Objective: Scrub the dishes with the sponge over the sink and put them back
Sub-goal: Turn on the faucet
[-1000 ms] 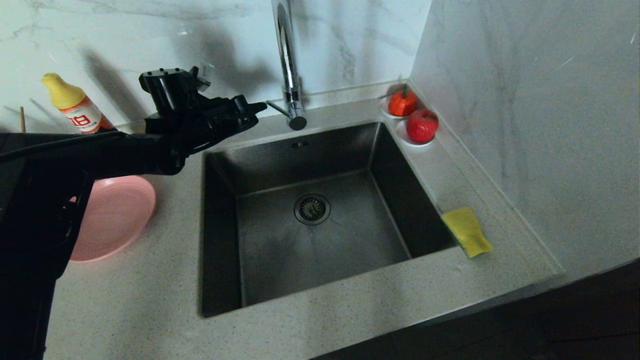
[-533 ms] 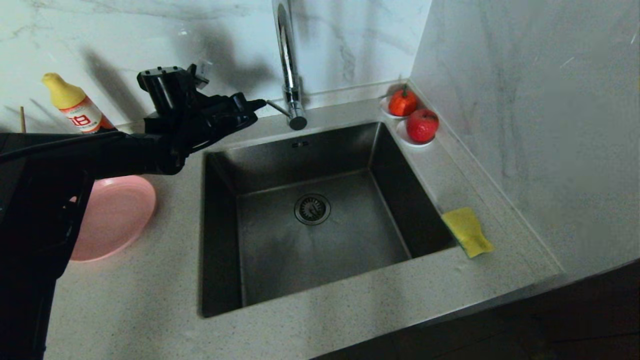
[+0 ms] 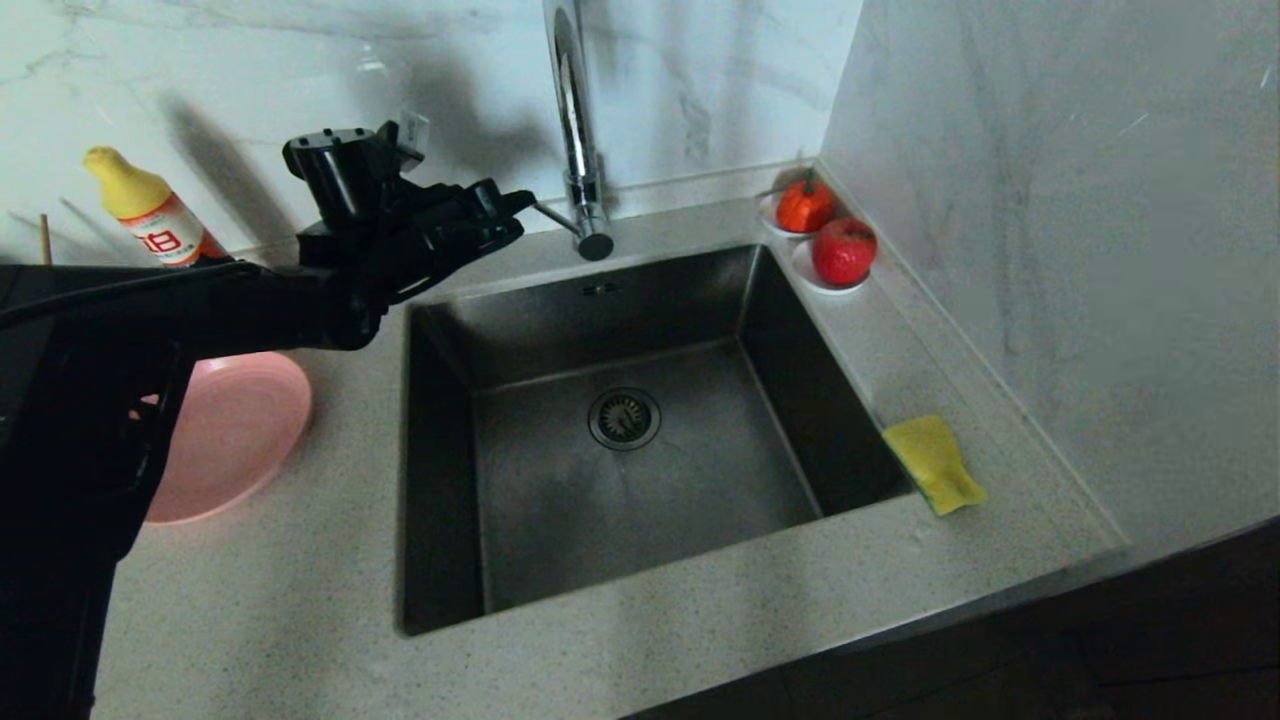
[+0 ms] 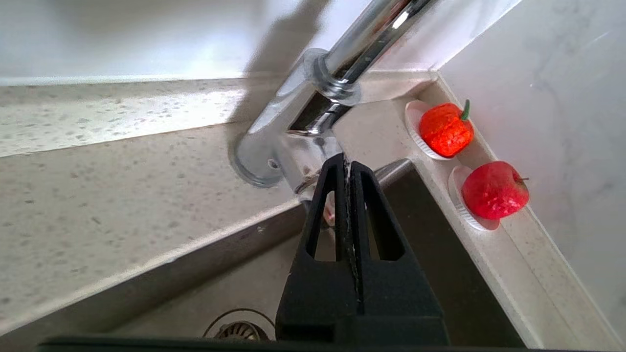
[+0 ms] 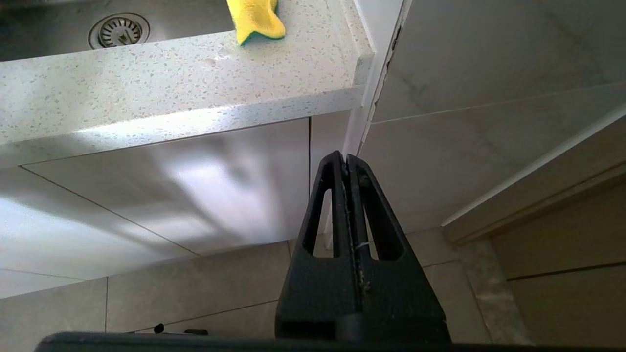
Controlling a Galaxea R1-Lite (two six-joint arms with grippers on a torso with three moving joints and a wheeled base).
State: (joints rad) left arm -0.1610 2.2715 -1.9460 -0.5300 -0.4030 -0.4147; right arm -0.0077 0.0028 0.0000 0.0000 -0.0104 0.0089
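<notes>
While your left gripper (image 3: 525, 203) hangs by the tap (image 3: 577, 130) with its fingers (image 4: 337, 195) pressed shut on nothing, the risk is a knock: the tip sits just beside the tap lever (image 4: 313, 183), at the back edge of the sink (image 3: 440, 480), and a push forward could jam against the chrome or swing the spout. Likely aim is turning water on, so watch for a slip off the thin lever.

Task things, placed from the sink: sponge (image 3: 934, 462) lies on the table (image 3: 700, 640) at the sink's right rim, yellow face up, well apart from the left fingers, across the whole basin. Pink plate (image 3: 235, 430) sits on the table left of the sink, partly hidden under the left arm; a low arm sweep could clip it. Teal bowl not seen.

Right gripper (image 5: 346, 161) is parked below the table edge in front of the sink, fingers closed, empty.
</notes>
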